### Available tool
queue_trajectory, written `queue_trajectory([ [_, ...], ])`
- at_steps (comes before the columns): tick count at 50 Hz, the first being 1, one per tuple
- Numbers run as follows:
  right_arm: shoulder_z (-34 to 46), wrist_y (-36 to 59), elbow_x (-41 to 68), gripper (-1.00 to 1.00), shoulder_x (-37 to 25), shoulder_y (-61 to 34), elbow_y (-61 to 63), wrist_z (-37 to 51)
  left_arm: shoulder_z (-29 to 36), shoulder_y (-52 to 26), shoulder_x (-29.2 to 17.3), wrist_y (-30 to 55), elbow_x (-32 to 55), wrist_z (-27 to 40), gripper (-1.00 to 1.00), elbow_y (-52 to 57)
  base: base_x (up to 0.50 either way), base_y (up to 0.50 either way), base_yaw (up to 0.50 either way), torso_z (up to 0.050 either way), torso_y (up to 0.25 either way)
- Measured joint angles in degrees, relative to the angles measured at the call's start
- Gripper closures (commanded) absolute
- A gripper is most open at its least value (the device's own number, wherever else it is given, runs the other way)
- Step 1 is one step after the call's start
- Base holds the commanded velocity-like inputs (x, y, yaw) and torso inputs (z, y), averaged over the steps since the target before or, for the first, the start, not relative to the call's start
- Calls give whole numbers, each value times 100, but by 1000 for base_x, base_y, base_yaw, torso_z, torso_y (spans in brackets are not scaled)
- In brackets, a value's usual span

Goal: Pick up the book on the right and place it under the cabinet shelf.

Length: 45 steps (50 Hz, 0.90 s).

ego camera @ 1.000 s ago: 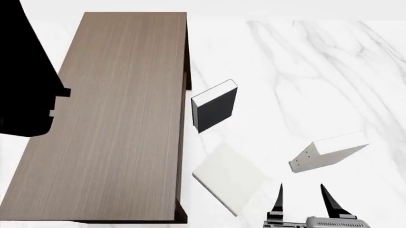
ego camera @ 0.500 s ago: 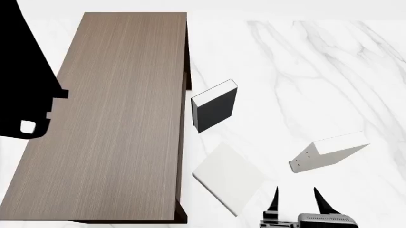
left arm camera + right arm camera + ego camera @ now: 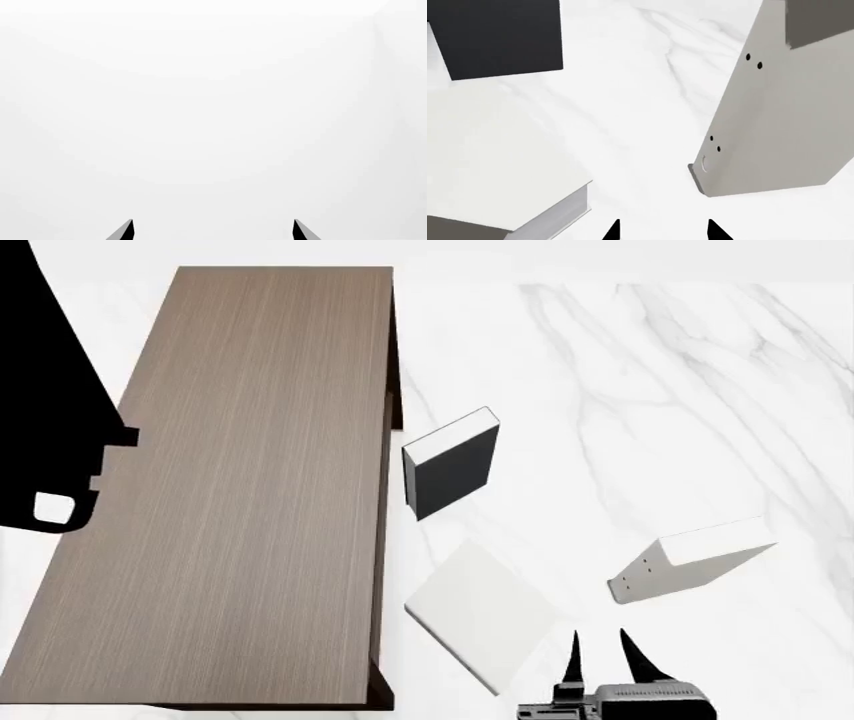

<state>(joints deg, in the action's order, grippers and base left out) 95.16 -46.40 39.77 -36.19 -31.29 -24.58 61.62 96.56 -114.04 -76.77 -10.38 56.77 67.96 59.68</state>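
The book (image 3: 481, 615) is thin, plain white and lies flat on the marble floor beside the near end of the cabinet shelf (image 3: 227, 490), a long dark brown wooden box. It also shows in the right wrist view (image 3: 494, 165). My right gripper (image 3: 601, 640) hovers just right of the book's near corner, with its fingers narrowly apart and empty; its tips also show in the right wrist view (image 3: 663, 222). My left gripper (image 3: 213, 222) is open and empty over blank white. The left arm (image 3: 54, 440) is a black shape left of the cabinet.
A dark grey book (image 3: 451, 468) with white page edges stands by the cabinet's side, seen too in the right wrist view (image 3: 500, 37). A thicker white book (image 3: 687, 562) with small dots on its grey side (image 3: 780, 115) lies to the right of my right gripper.
My right gripper has moved left toward the white book and its fingers have drawn closer together. The left arm has shifted slightly. The books have not moved.
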Motion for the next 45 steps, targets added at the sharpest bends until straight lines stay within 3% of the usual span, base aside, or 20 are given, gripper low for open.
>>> queue_trajectory([
  [45,-184,-428,-286,-100,590,150,-665,-350,465,-132,-102,-231,-238,-5,-100,-63,7,3,8,0,-6],
])
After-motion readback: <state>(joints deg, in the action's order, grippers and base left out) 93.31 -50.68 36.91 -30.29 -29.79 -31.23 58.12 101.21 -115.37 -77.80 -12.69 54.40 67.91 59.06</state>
